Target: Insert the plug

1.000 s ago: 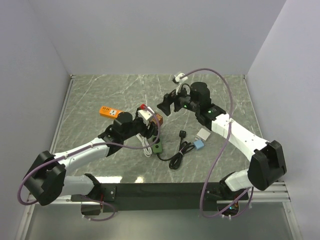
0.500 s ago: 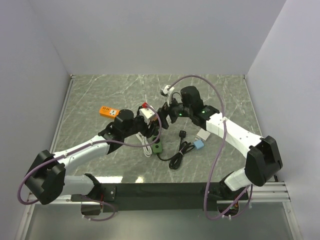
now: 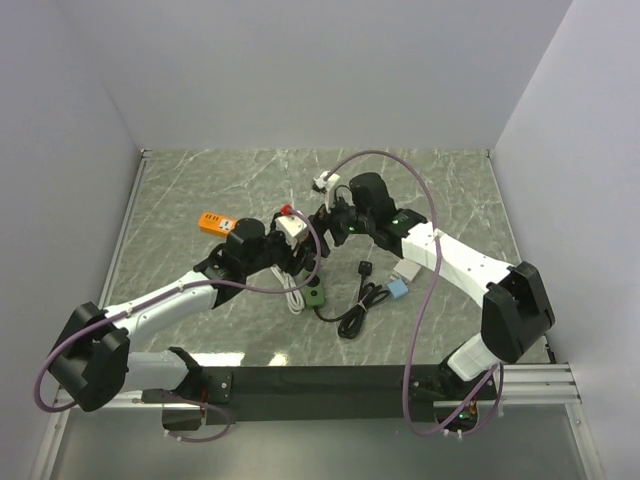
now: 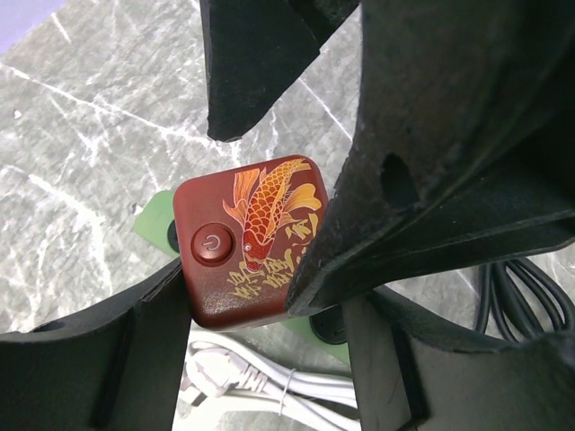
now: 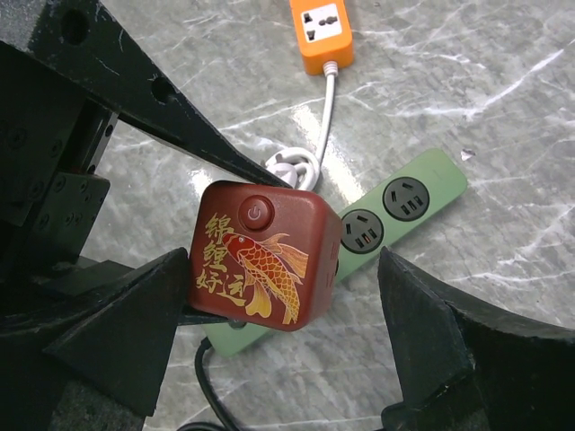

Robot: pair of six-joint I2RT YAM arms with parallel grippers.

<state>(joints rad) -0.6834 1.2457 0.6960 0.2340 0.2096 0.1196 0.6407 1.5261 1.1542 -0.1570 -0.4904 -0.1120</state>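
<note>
A dark red cube [image 4: 256, 242] with a koi picture and a round power button sits gripped between the left gripper [image 4: 269, 301] fingers [image 4: 90, 359]. One finger of the right gripper [image 4: 259, 220] overlaps its right edge. Beneath lie a green power strip [image 4: 154, 224], a white cable [image 4: 260, 382] and a black cable [image 4: 521, 296] on the marble tabletop [image 4: 81, 135].

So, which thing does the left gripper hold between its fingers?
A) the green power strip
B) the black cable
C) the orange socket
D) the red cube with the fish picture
D: the left gripper has its fingers pressed on both sides of the red cube, while the green power strip and the orange socket lie untouched.
</note>
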